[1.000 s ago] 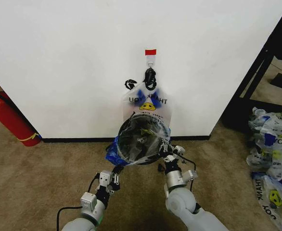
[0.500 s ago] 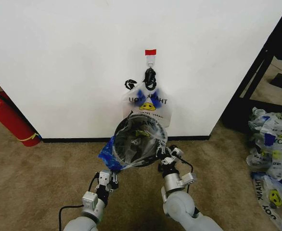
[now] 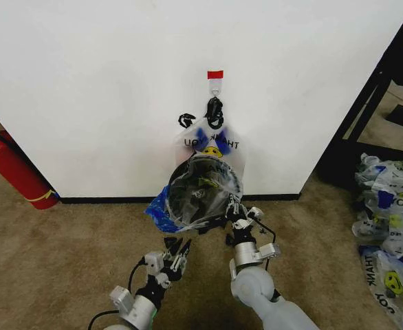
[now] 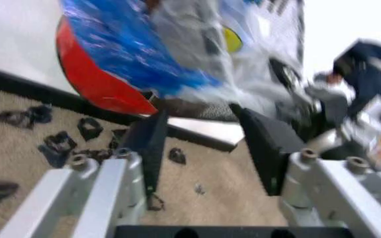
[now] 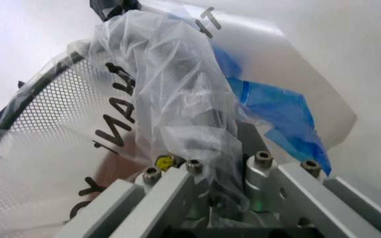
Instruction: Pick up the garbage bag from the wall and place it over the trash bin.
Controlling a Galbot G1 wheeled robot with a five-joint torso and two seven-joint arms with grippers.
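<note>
Overhead, white wall (image 3: 105, 89) across the upper frame, black baseboard along its foot. Brown carpet (image 3: 50, 261) over the lower frame. Red fire extinguisher (image 3: 12, 172) leaning at far left; heap of same-printed bags (image 3: 387, 220) at right edge. Small white hook (image 3: 215, 85) under red tape, centre top, another "THANK YOU" bag (image 3: 212, 148) hanging from it. Below that, centre frame, black mesh trash bin (image 3: 203, 194), tipped toward the camera. Garbage bag (image 3: 208, 192) stretched translucent over the bin's mouth, blue handle bunched at its lower left rim. Right gripper (image 3: 237, 218) at the bin's lower right rim, clamped on bag plastic; in the right wrist view, film bunched between the fingers (image 5: 177, 176). Left gripper (image 3: 176, 247) lower centre, clear of bin and bag, spread apart, nothing between; in the left wrist view, dark pads (image 4: 152, 141) wide apart, bin's red base (image 4: 97, 82) beyond.
</note>
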